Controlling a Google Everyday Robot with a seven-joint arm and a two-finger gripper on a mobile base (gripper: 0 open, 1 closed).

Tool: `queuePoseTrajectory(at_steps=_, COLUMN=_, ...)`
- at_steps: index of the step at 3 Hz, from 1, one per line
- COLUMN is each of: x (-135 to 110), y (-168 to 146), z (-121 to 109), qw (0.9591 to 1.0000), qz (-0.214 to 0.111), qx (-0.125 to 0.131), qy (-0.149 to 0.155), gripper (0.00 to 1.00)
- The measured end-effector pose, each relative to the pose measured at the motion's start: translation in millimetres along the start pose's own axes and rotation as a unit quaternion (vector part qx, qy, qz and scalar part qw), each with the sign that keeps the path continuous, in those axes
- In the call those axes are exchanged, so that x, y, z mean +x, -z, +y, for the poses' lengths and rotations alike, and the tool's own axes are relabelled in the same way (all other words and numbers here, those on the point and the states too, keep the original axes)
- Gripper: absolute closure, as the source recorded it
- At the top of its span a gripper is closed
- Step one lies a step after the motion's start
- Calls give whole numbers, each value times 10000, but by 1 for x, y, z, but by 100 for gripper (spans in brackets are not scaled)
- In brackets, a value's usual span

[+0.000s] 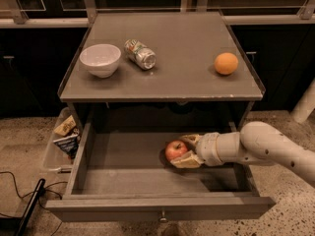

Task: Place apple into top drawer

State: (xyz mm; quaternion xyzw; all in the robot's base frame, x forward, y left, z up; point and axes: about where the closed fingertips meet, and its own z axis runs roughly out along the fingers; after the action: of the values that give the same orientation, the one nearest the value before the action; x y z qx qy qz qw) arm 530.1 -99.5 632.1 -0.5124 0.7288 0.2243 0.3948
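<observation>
Your hand (190,150) is beside the apple (174,149) inside the top drawer (147,207). You have open floor to its left; the right wall is close.

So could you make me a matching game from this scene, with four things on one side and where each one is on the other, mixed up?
Things:
1. white round bowl
2. silver drinks can
3. smooth orange fruit
4. small red apple

Places:
A. right side of the grey cabinet top
B. inside the open grey top drawer, beside the robot's gripper
C. upright, left side of the cabinet top
D. lying on its side beside the bowl

Pairs: 1-C, 2-D, 3-A, 4-B.
</observation>
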Motion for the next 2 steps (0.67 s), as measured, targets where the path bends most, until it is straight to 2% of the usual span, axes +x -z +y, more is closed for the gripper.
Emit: queuePoseTrajectory(at_steps=2, x=0, y=0, z=0, qw=10000, qz=0, qx=0, qy=0, gripper=35)
